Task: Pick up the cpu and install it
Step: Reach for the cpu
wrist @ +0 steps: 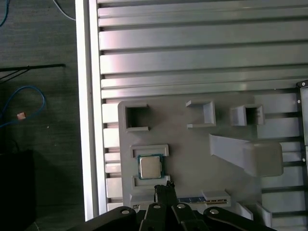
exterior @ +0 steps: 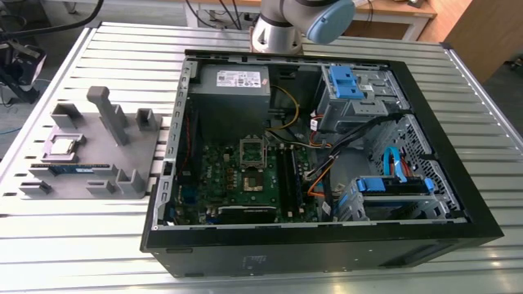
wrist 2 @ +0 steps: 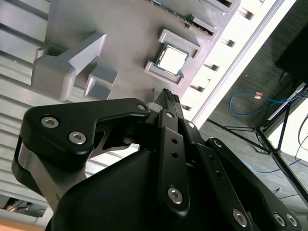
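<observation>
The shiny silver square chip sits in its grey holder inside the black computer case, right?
No. The shiny silver square chip does sit in its grey holder, but that holder lies on the slatted metal table outside the black computer case, toward the exterior view's left. The exterior view shows it.

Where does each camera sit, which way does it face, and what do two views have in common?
Exterior view: off the arm, high, looking down on the open computer case and grey fixture on the slatted table; the arm shows beyond the case.
First wrist view: on the arm, looking straight down past the gripper at the cpu in the fixture.
Second wrist view: on the arm, looking obliquely past the gripper at the cpu.
Shared: both wrist views show gripper and cpu.
</observation>
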`<action>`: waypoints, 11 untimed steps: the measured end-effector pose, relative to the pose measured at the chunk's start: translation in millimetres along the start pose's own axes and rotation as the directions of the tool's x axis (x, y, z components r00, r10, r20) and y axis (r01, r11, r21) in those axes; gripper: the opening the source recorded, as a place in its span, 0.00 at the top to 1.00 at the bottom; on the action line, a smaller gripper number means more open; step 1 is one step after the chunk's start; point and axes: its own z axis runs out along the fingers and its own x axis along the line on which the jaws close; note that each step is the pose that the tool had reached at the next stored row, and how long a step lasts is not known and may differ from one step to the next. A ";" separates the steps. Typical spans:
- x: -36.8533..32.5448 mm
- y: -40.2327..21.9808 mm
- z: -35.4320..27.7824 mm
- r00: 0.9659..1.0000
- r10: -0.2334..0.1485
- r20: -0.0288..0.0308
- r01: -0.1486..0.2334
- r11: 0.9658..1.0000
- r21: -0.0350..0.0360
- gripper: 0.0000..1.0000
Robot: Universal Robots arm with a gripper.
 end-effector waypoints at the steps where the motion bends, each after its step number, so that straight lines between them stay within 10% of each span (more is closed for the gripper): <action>1: 0.6 -0.1 0.5 1.000 0.000 0.000 0.000 1.000 0.000 0.89; 11: 7.0 -0.9 7.4 1.000 0.000 0.000 0.000 1.000 0.000 0.89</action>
